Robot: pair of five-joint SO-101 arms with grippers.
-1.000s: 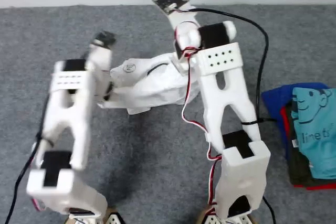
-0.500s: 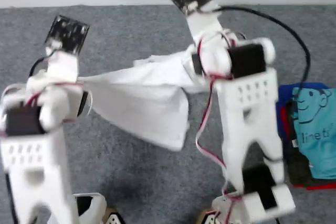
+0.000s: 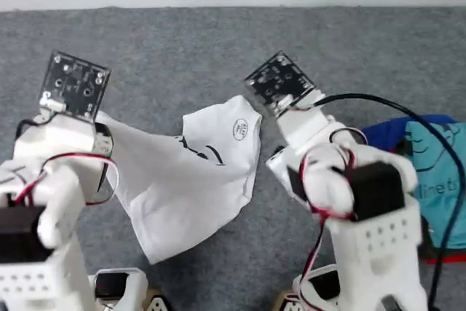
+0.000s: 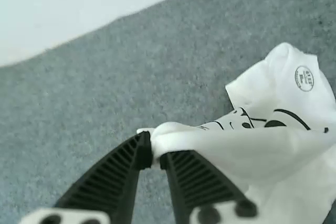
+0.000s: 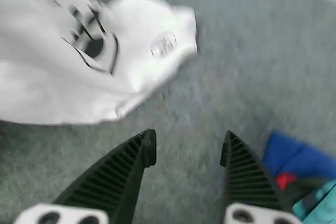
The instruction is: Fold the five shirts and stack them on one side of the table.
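The left hand (image 4: 152, 149) is clamped on a folded edge of the white shirt (image 3: 186, 187). Its two black fingers (image 4: 123, 171) are pressed together with the cloth pinched at their tips. That grip is plain from the left wrist view. From the high view the left arm's wrist and its square board cover it, and you see only the shirt coming out from under the arm.

From that pinched edge the shirt runs across towards the right arm, over the middle of the grey worktop (image 3: 182, 41). The high view gives most of its outline: a broad sheet that widens and sags towards the near side. A round label (image 3: 239, 130) sits at its far corner, with a black line drawing (image 3: 200, 151) beside it. Both wrist views catch the same label (image 4: 304, 77) (image 5: 163, 45) on the part that looks to lie on the worktop.

The right hand (image 5: 189, 142) is empty, its fingers spread well apart, hovering over bare worktop just beside the shirt's edge without touching it. The right wrist view shows this, while from above the arm hides that hand.

The stack of folded shirts (image 3: 437, 180) sits at the right side of the worktop, teal on top, with dark, red and blue edges showing below. A corner of it (image 5: 294, 163) lies near the right hand.
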